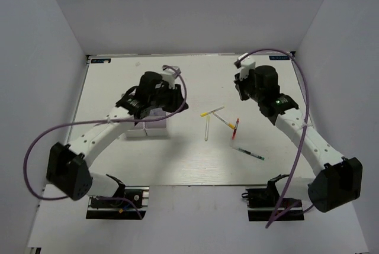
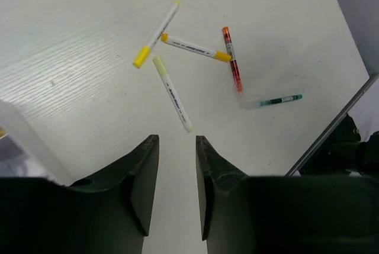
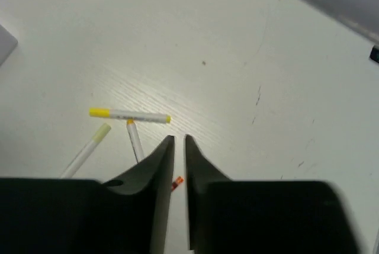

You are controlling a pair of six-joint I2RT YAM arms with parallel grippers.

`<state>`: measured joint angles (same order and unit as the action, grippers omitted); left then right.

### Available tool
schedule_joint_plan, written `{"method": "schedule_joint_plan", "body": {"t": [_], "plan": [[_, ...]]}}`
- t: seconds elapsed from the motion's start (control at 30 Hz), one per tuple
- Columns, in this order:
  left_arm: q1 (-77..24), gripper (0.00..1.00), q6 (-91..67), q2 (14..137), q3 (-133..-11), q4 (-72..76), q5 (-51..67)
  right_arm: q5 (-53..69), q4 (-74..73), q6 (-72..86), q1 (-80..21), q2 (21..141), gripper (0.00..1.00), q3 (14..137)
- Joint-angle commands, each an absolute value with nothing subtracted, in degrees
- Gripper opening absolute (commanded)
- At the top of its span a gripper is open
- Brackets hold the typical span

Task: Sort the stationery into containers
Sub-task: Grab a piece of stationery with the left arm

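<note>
Logging the stationery first: five thin pens in one loose cluster on the table (image 1: 177,162). Seen from the left gripper (image 2: 177,141), all five lie ahead of the fingertips. The pale yellow pen (image 2: 172,92) is nearest, its near end just ahead of the gap between the jaws. Beyond it lie the yellow-capped pen (image 2: 157,35) and the yellow-tipped pen (image 2: 190,47), which meet at one end. Ahead and to the right is the orange pen (image 2: 233,58), touching the yellow-tipped pen's far tip, with the green pen (image 2: 275,100) near its lower end. The white tray (image 2: 23,135) sits to the left of this gripper; only one wall shows in its wrist view, contents not visible. Left jaws stand partly open with a modest gap and nothing in it. Right gripper (image 3: 179,138): jaws drawn almost together, a mere slit, holding nothing. The cluster lies ahead and left of its tips, and a bit of the orange pen shows through the slit. Risks, as judged: the pens touch, so lifting one may drag or roll its neighbour. Round barrels may squirt out of an off-centre pinch. The right slit looks too narrow to straddle a barrel, so a descent without reopening could press a tip down and flick a pen. Both arms face the same cluster, so a joint reach could clash. The left arm hangs over the tray and could nudge it.
</note>
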<state>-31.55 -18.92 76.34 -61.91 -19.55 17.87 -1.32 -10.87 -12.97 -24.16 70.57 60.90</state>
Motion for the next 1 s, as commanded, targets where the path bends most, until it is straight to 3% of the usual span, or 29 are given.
{"method": "schedule_joint_plan", "body": {"t": [0.0,0.07,0.1,0.23,0.4,0.53,0.97], "plan": [[-36.11,0.42,-17.76,83.30,-69.24,-25.56,14.08,7.82,-16.77,-3.70,-19.70,73.38,0.24,66.34],[-39.00,0.50,-17.75,87.26,-72.94,-27.06,11.96,9.57,-16.79,-3.08,-15.74,74.61,0.36,66.62],[-39.81,0.60,-17.75,90.76,-75.04,-28.29,9.86,12.45,-16.35,-2.38,-14.95,74.71,0.44,66.27],[-43.06,0.70,-19.76,99.72,-80.14,-31.36,3.09,16.59,-15.91,-1.41,-11.17,74.44,0.52,64.87],[-46.84,0.70,-22.31,110.55,-86.91,-35.85,-4.12,14.95,-9.35,-1.85,-8.88,69.46,0.55,58.39],[-48.25,0.62,-22.94,116.88,-94.63,-38.84,-7.90,17.57,-8.43,-1.76,-7.39,66.36,0.53,55.47],[-49.39,0.58,-24.52,126.29,-103.35,-41.75,-12.13,28.82,-4.49,1.13,-1.15,62.76,0.52,50.19]]}}
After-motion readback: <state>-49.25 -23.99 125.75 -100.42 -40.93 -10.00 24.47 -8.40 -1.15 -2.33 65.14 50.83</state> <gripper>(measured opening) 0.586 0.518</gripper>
